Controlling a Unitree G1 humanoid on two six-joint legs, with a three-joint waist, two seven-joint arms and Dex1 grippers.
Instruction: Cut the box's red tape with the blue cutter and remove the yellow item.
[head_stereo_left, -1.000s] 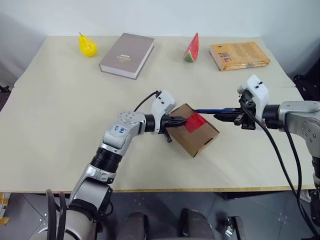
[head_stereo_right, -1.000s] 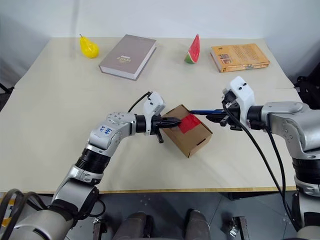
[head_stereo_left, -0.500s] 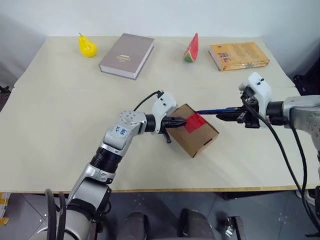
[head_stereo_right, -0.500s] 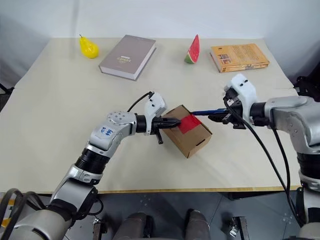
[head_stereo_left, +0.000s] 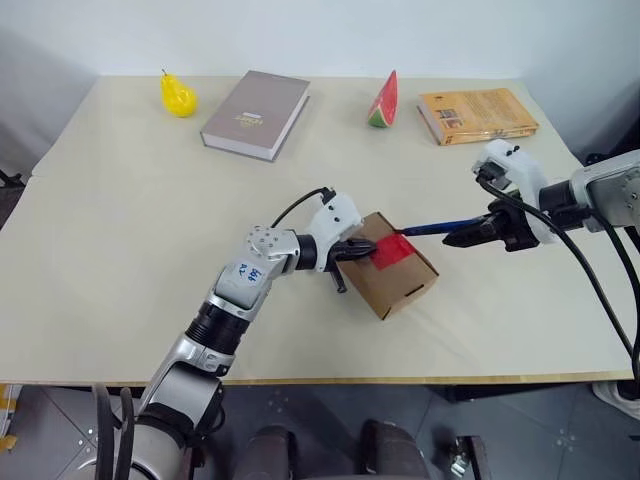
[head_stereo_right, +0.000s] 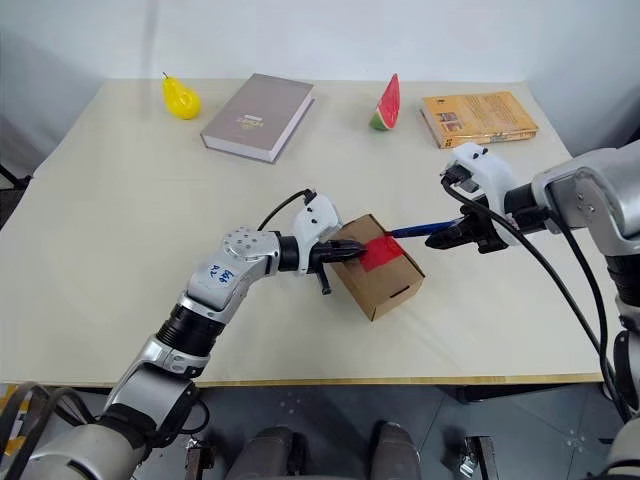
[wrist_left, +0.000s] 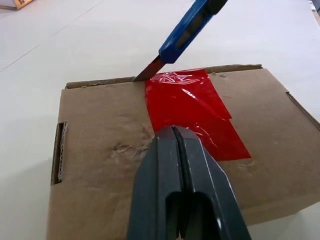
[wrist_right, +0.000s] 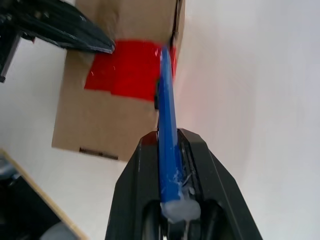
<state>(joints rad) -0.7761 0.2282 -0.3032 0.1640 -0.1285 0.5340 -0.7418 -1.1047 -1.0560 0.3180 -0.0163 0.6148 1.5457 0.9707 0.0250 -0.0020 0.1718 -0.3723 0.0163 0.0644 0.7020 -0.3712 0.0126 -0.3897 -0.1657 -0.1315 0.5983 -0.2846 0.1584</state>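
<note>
We've got the cutter (head_stereo_left: 432, 228) clamped between the fingers of our right gripper (head_stereo_left: 487, 234), blade out and pointing left, its tip touching the far edge of the box (head_stereo_left: 392, 275) right where the tape (head_stereo_left: 392, 250) wraps over that edge. In the left wrist view the tip sits just at the corner of the tape (wrist_left: 192, 112), and the red strip looks whole, wrinkled but with no slit we can make out, so we judge the cut is only starting. Our left gripper (head_stereo_left: 362, 246) has its fingers pressed together and resting on the box top at the near end of the tape, pinning the box down rather than holding anything. The box lies at the middle of the table (head_stereo_left: 120, 230), flaps shut, so the yellow item is presumably inside and hidden from us; slicing the seam, opening the flaps and lifting it out are all left to do. Looking outward, the far side carries a pear (head_stereo_left: 177, 95) at far left, a grey book (head_stereo_left: 256, 113), a watermelon slice (head_stereo_left: 381, 100) and an orange book (head_stereo_left: 477, 113) toward the right, all well apart from the box. Nothing blocks the blade's line; our own left fingertips (wrist_left: 174, 137) sit at the near end of the tape, out of the cutter's way.
</note>
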